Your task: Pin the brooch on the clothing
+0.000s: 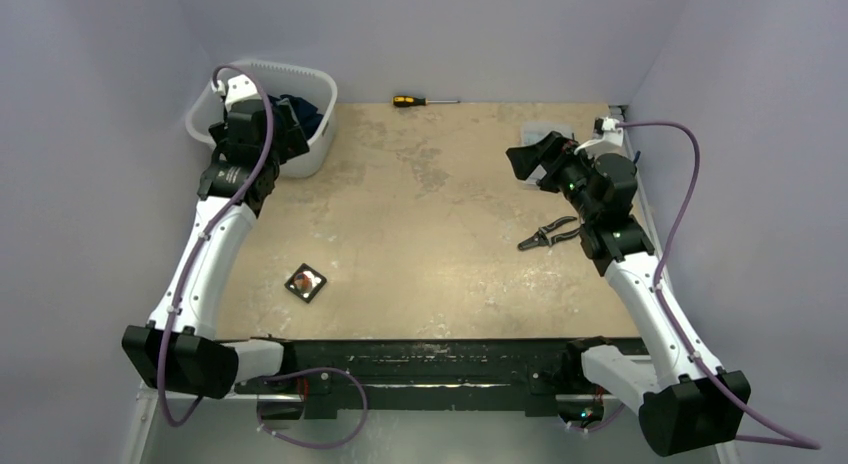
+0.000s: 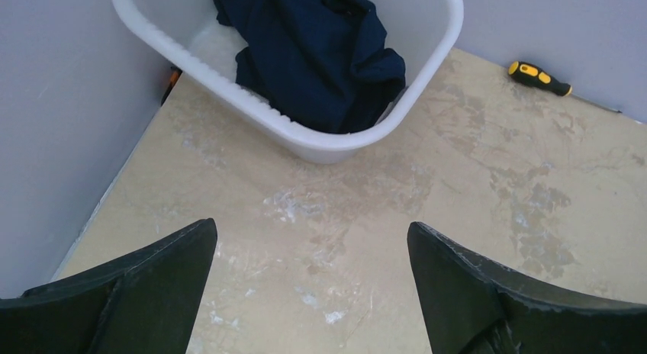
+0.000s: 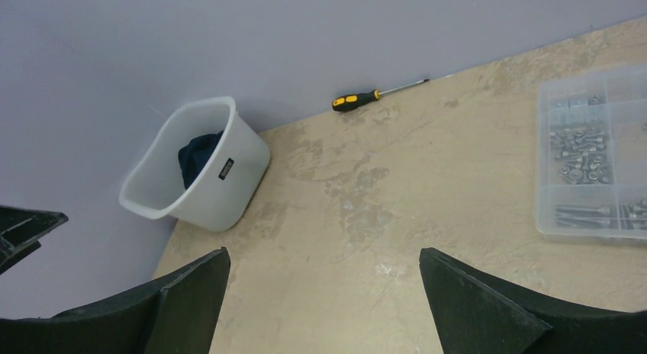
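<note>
The brooch (image 1: 306, 281), a small reddish round badge, lies in a small black tray (image 1: 290, 284) near the table's front left. The clothing (image 1: 303, 111), dark navy and crumpled, sits inside a white basket (image 1: 318, 154) at the back left corner; the left wrist view shows the clothing (image 2: 313, 56) close up. My left gripper (image 1: 287, 134) hovers just in front of the basket, open and empty, with bare table between its fingers (image 2: 175, 270). My right gripper (image 1: 528, 160) is raised over the right side of the table, open and empty.
A yellow-handled screwdriver (image 1: 410, 101) lies along the back wall. Black pliers (image 1: 548, 234) rest on the table beside the right arm. A clear compartment box of screws (image 3: 591, 152) sits at the back right. Walls close in the left, back and right sides.
</note>
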Robot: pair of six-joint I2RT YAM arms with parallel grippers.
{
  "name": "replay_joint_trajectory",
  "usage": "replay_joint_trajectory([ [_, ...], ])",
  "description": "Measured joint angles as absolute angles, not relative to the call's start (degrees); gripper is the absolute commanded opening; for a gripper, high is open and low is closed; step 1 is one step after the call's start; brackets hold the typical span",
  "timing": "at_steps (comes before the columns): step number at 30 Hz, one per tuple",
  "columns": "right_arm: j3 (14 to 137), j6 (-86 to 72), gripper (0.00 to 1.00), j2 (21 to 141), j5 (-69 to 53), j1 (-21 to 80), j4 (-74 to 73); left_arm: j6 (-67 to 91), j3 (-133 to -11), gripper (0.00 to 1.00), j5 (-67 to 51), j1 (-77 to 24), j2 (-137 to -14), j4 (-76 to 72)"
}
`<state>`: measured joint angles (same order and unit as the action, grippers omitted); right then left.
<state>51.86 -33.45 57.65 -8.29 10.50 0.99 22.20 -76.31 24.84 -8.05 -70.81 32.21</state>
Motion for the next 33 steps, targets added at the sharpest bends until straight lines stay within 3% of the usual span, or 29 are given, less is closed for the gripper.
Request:
replay_joint_trajectory([
  [9,51.86,-33.41,0.99,56.34,-8.01,10.85,0.34,21.89,-89.65,0.89,24.69,-7.90,-84.09,32.51],
  [24,52.23,-33.08,0.99,56.16,-7.09,12.01,-0.10,16.93,-128.53,0.76,15.73,-3.27,-121.56,40.27],
  [33,52.80,-31.33,0.99,56.38,-6.44,13.52,-1.21,17.43,-133.93,0.71,9.80,-0.25,-132.25,41.41],
])
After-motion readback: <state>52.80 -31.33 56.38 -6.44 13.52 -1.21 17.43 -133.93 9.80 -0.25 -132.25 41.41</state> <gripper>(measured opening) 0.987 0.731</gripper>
